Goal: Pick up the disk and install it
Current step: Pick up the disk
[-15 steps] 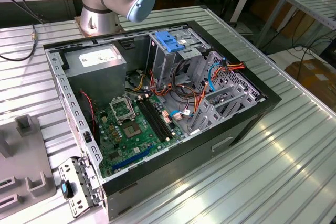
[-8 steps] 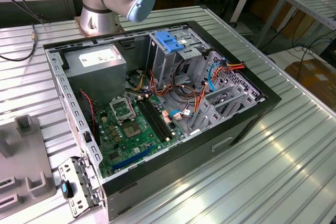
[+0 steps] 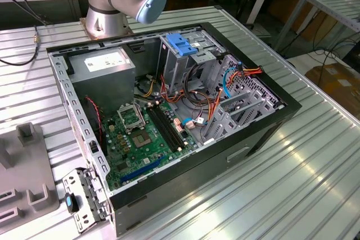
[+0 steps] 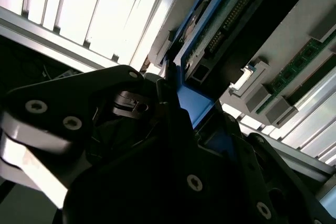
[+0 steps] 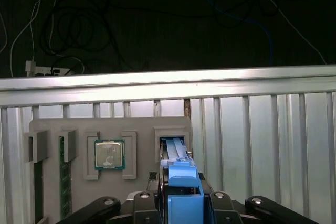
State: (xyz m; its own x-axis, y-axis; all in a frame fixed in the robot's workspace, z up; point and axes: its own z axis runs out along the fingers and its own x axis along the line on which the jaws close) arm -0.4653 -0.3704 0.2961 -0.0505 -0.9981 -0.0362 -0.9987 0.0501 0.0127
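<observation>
Gripper (image 5: 182,192) snug around blue-framed disk (image 5: 181,172)

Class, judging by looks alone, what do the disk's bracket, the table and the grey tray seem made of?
Bracket on the disk: bright blue, smooth, moulded, probably plastic. Table: silvery ribbed slats with glare, likely aluminium. Grey tray: matte, moulded pockets, perhaps plastic; uncertain.

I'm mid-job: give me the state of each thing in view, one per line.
gripper: appears shut on the disk's blue bracket.
disk: on edge, lower end in the holder's slot, not yet in the computer case.
holder: flat on the table.
processor chip: seated in its holder pocket.
memory stick: lying in its holder slot.
computer case: on its side, open, inside exposed.
</observation>
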